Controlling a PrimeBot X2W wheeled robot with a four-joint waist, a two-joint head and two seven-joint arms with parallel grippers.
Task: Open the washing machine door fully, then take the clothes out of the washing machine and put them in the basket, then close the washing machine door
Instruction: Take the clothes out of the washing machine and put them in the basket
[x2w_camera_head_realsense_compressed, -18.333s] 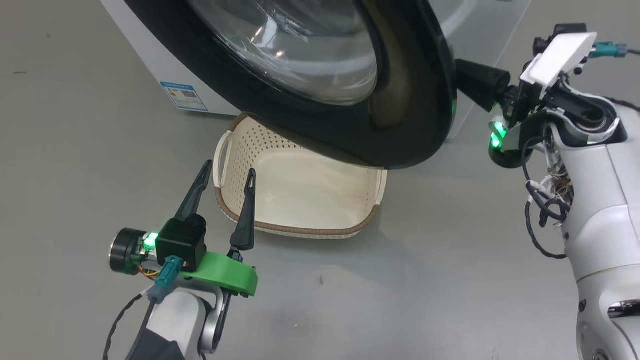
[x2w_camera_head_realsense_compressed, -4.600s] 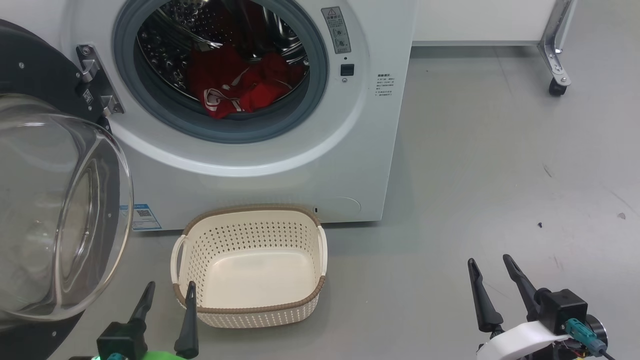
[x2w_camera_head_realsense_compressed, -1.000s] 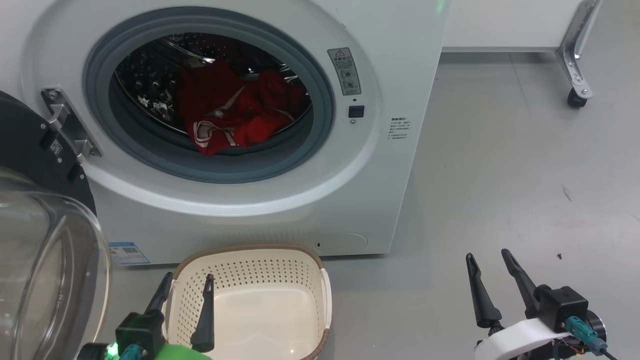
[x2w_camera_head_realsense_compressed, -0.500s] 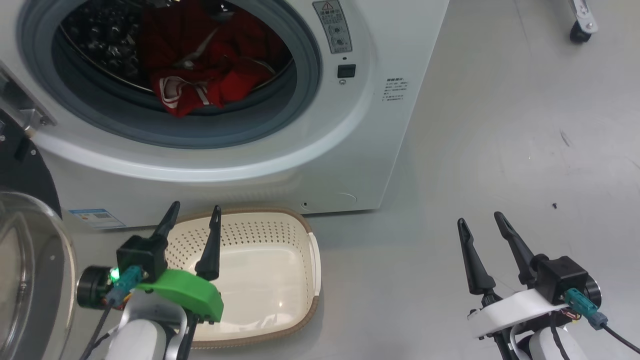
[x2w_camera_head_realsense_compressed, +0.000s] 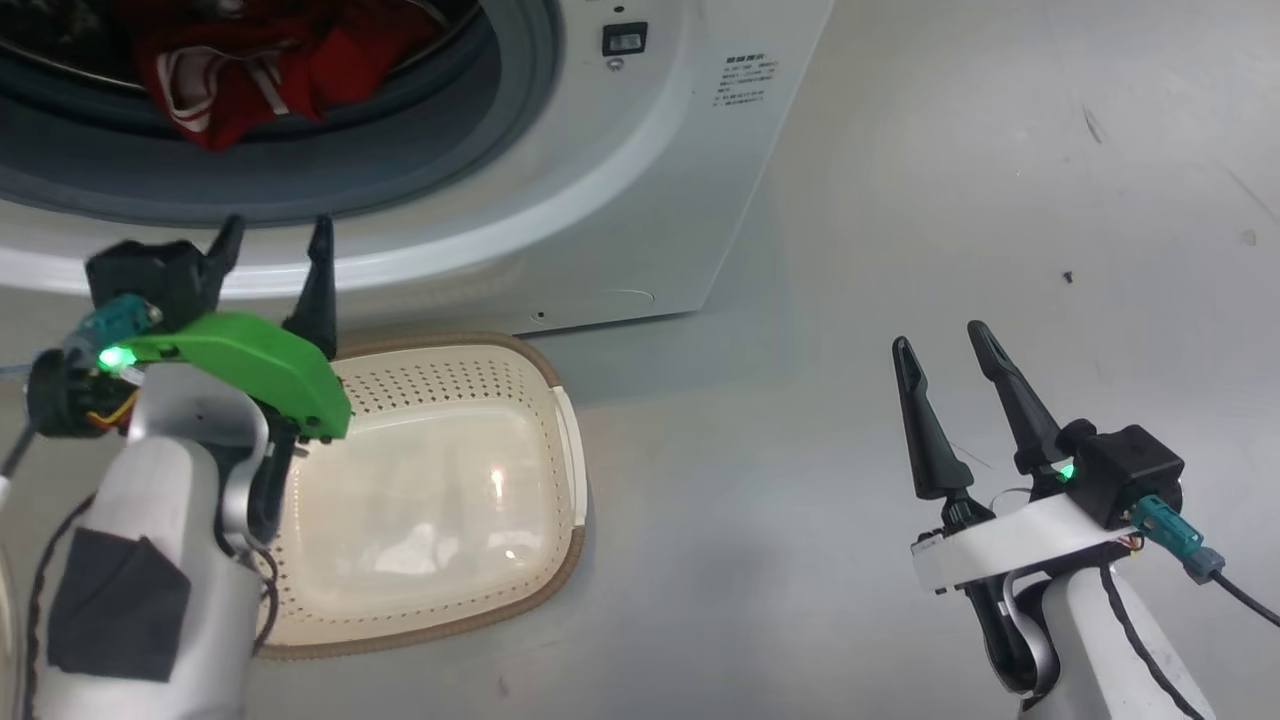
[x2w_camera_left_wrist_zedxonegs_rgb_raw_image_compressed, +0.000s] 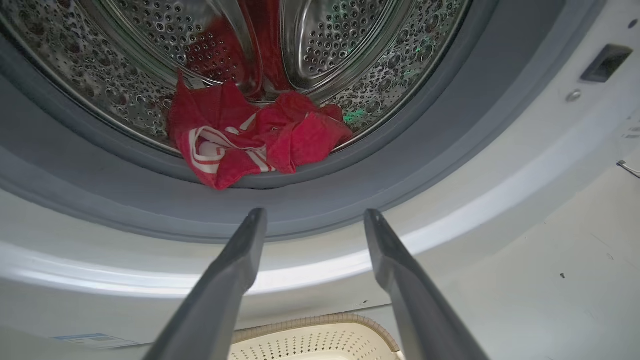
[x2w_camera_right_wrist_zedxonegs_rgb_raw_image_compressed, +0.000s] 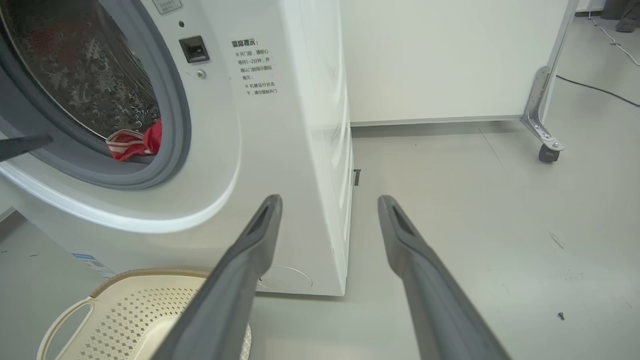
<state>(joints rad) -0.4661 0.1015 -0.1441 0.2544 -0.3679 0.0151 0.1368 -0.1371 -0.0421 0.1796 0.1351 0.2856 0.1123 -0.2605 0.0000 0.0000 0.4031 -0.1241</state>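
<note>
The white washing machine (x2w_camera_head_realsense_compressed: 640, 160) stands with its round opening uncovered; the washing machine door is out of view. Red clothes (x2w_camera_left_wrist_zedxonegs_rgb_raw_image_compressed: 260, 135) with white stripes lie at the front of the steel drum, against the grey gasket (x2w_camera_left_wrist_zedxonegs_rgb_raw_image_compressed: 125, 205). They also show in the head view (x2w_camera_head_realsense_compressed: 240, 70) and the right wrist view (x2w_camera_right_wrist_zedxonegs_rgb_raw_image_compressed: 135, 142). My left gripper (x2w_camera_head_realsense_compressed: 278, 235) is open and empty, raised before the lower gasket, its tips (x2w_camera_left_wrist_zedxonegs_rgb_raw_image_compressed: 315, 214) just below the clothes. Under it sits the empty cream basket (x2w_camera_head_realsense_compressed: 565, 440). My right gripper (x2w_camera_head_realsense_compressed: 938, 337) is open and empty over bare floor right of the machine.
A white panel on a metal leg with a caster (x2w_camera_right_wrist_zedxonegs_rgb_raw_image_compressed: 547, 152) stands behind and right of the machine. A dark cable (x2w_camera_right_wrist_zedxonegs_rgb_raw_image_compressed: 595, 87) runs along the floor there. A small screw (x2w_camera_head_realsense_compressed: 1068, 276) lies on the grey floor. A blue label (x2w_camera_left_wrist_zedxonegs_rgb_raw_image_compressed: 95, 340) marks the machine's lower front.
The head camera has tipped down and moved closer to the machine. My left gripper has risen from beside the basket to the lower edge of the drum opening. The right gripper has opened and stays low.
</note>
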